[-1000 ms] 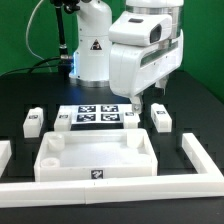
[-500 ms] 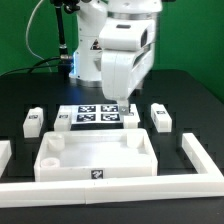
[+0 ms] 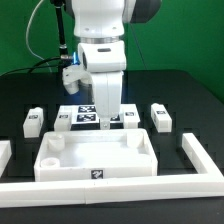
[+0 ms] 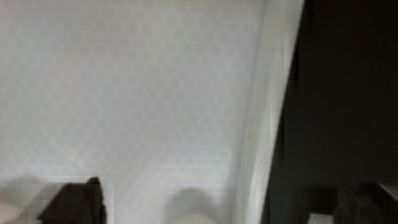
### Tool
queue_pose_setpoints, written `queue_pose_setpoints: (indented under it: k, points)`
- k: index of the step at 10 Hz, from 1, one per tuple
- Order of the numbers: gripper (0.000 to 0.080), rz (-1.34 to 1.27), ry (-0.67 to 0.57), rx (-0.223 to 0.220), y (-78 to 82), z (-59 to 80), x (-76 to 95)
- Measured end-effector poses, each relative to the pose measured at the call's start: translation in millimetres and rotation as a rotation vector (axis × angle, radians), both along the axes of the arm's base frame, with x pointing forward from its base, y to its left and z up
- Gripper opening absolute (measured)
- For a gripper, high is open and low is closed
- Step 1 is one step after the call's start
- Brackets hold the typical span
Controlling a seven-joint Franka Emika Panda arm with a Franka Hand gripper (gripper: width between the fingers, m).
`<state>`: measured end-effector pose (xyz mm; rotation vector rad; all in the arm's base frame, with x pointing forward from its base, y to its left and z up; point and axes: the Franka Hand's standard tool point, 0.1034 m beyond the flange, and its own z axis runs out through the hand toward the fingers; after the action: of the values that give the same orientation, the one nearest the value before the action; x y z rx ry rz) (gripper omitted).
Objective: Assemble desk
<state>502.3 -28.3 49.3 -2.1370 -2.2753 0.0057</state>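
The white tray-like tabletop point(image 3: 97, 158) lies at the front of the black table, its small tag on the front wall. Two short white legs point(image 3: 32, 122) point(image 3: 62, 121) stand to the exterior view's left of the marker board, and two more point(image 3: 130, 119) point(image 3: 161, 117) to its right. My gripper point(image 3: 103, 126) hangs open just above the tabletop's far rim, holding nothing. In the wrist view the gripper point(image 4: 221, 204) shows two dark fingertips point(image 4: 75, 200) set wide apart over a blurred white surface point(image 4: 143, 90). That surface's edge runs between the fingertips.
The marker board point(image 3: 88, 113) lies behind the tabletop, partly covered by the arm. Long white border rails run along the front point(image 3: 110, 188) and the exterior view's right point(image 3: 200, 156). The robot base point(image 3: 75, 70) and cables stand at the back.
The arm has swung from the exterior view's right toward the middle. The gripper has come down toward the tabletop's far rim. Its jaws stayed open.
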Motion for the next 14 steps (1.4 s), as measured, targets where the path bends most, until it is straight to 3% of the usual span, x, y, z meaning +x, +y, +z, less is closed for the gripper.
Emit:
queue_pose_setpoints:
  k: [3,6,7,8,10,11,12,14]
  points:
    - [0.0649,-0.016,0.026,0.013,-3.3,-35.3,-13.1]
    - [0.0649,-0.03,0.031,0.016,-7.9,-43.3,-16.4]
    - [0.0554,-0.03,0.031,0.016,-8.0,-43.5,-16.6]
    - [0.0554,-0.03,0.031,0.016,-8.0,-43.5,-16.6]
    - [0.0234,-0.03,0.032,0.016,-8.1,-43.7,-16.7]
    - [0.0234,-0.03,0.032,0.016,-8.1,-43.8,-16.8]
    - [0.0068,-0.033,0.032,0.016,-8.6,-43.7,-16.7]
    - [0.0046,-0.033,0.03,0.015,-8.9,-43.5,-16.3]
